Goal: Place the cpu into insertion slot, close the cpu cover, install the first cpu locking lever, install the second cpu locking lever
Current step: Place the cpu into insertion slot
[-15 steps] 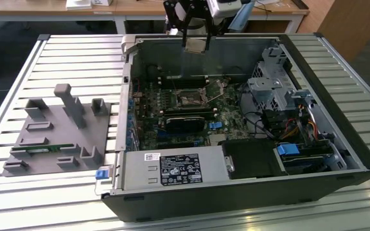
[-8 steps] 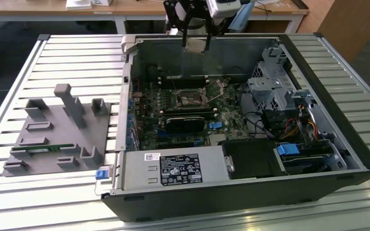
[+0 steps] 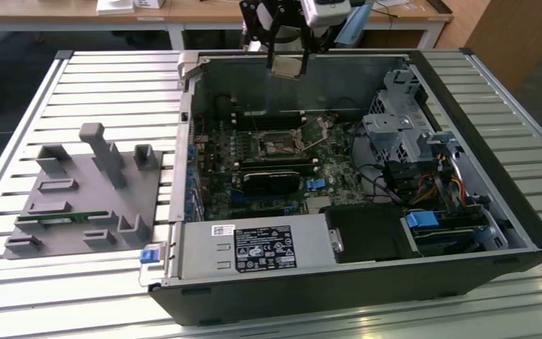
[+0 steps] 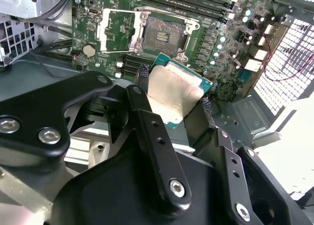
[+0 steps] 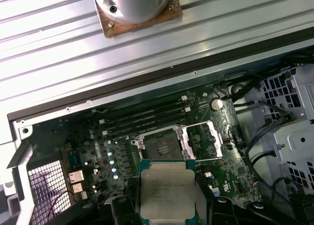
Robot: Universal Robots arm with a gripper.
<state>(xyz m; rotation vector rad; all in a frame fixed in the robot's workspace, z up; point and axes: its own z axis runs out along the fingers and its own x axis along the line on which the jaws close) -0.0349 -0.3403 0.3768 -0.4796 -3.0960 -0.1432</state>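
End effector [image 4: 174, 90] clamped on cpu [image 4: 179, 95] | above open insertion slot [image 5: 162, 145] | cpu cover [image 5: 216, 137] lying open | memory slots [image 5: 147, 114] alongside

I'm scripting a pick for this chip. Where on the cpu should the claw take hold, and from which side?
Pinch two opposite thin edges of the cpu, coming from above its flat lid face, square to its plane. It is a thin flat square, so the edges give the only purchase. The claw holds it that way now, leaving both flat faces bare.
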